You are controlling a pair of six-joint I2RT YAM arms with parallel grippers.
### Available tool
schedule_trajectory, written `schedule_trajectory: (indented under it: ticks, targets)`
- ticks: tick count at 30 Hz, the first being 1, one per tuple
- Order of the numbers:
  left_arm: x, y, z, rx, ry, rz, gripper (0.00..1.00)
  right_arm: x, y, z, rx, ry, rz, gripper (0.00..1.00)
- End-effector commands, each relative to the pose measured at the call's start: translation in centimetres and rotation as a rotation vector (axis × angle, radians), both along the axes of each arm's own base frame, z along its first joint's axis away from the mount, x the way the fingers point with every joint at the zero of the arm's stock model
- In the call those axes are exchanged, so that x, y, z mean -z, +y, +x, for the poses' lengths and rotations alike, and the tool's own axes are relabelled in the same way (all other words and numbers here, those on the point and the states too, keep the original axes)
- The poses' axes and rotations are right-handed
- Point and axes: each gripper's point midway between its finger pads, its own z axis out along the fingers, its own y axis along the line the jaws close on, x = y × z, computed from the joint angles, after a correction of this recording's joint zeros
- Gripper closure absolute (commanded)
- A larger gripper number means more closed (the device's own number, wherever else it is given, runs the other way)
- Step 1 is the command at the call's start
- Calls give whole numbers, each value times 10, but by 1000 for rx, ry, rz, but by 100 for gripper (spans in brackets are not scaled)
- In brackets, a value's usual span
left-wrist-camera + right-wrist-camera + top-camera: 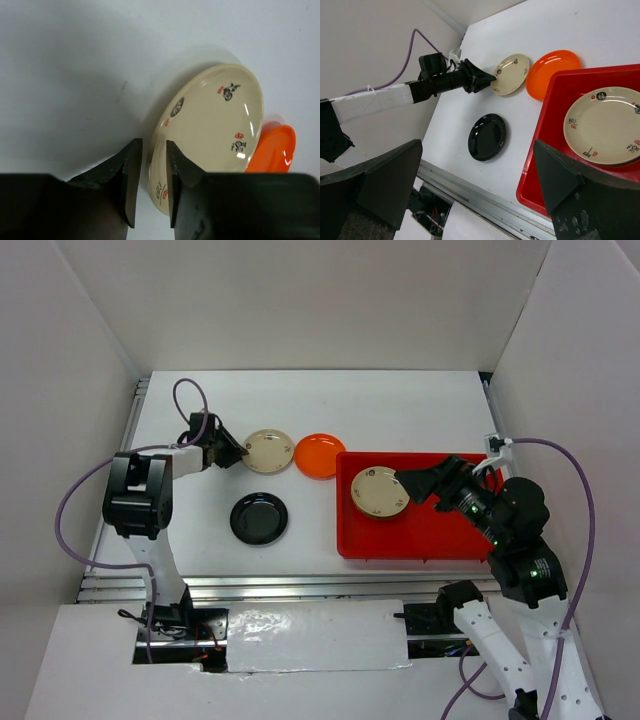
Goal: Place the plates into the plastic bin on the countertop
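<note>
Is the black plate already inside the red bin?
No, the black plate lies on the white countertop, left of the red bin and apart from it.

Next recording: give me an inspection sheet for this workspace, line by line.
Surface: white table, no spills seen.
Job's things: red bin holds first beige plate; second beige plate, orange plate and black plate on the table.
Clutter: nothing seen.
Grippers: left gripper fingers astride second beige plate's rim, grip unclear; right gripper open over the bin.
Cables: purple cables loop off both arms, clear of plates.
Surroundings: white walls; metal rail at near edge.
</note>
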Motion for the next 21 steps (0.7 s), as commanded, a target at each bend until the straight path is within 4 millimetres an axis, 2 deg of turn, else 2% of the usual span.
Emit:
schedule_trajectory:
  ticks: [1, 4, 5, 6, 7, 8, 9, 10, 11, 12, 13, 15, 16, 17, 18, 19, 20, 21]
  targets:
    - [20, -3, -7, 13, 54, 2, 62, -11, 1, 5, -9, -52, -8, 0]
    - [23, 8, -12, -24, 71, 32, 72, -11, 2, 6, -13, -52, -6, 0]
    - [15, 12, -13, -43, 59, 44, 77, -10, 3, 6, -15, -47, -5, 0]
    - [15, 17, -20, -64, 80, 52, 98, -11, 3, 6, -15, -52, -6, 0]
    - [12, 29, -22, -115, 86, 87, 100, -11, 3, 6, -15, -51, -6, 0]
    - [-10, 32, -23, -135, 50, 78, 100, -11, 2, 7, -12, -49, -8, 0]
    - [-10, 51, -35, -219, 77, 139, 100, -11, 2, 8, -8, -48, -11, 0]
    - [-20, 58, -39, -256, 66, 159, 100, -12, 1, 8, -5, -48, -11, 0]
    - [-51, 62, -45, -295, 1, 164, 100, -12, 2, 9, -6, -48, -11, 0]
    - [-70, 64, -47, -313, -48, 178, 100, -13, 2, 9, -6, -49, -9, 0]
    - [-108, 61, -50, -320, -145, 186, 100, -13, 2, 10, -6, -48, -8, 0]
    - [-148, 47, -48, -240, -252, 197, 100, -13, 3, 11, -8, -50, -3, 0]
    - [-167, 19, -47, -128, -301, 149, 100, -13, 3, 12, -5, -49, -3, 0]
    - [-181, 3, -48, -43, -330, 146, 100, -14, 1, 14, 4, -49, -4, 0]
    - [-206, -17, -44, 32, -380, 122, 100, -15, -1, 16, 24, -48, -3, 0]
    - [-206, -55, -51, 166, -371, 79, 100, -16, -3, 17, 38, -46, -1, 0]
    - [-221, -73, -51, 230, -398, 66, 100, -19, -7, 17, 61, -43, -1, 0]
    - [-221, -90, -54, 285, -392, 48, 100, -20, -12, 19, 95, -40, 2, 0]
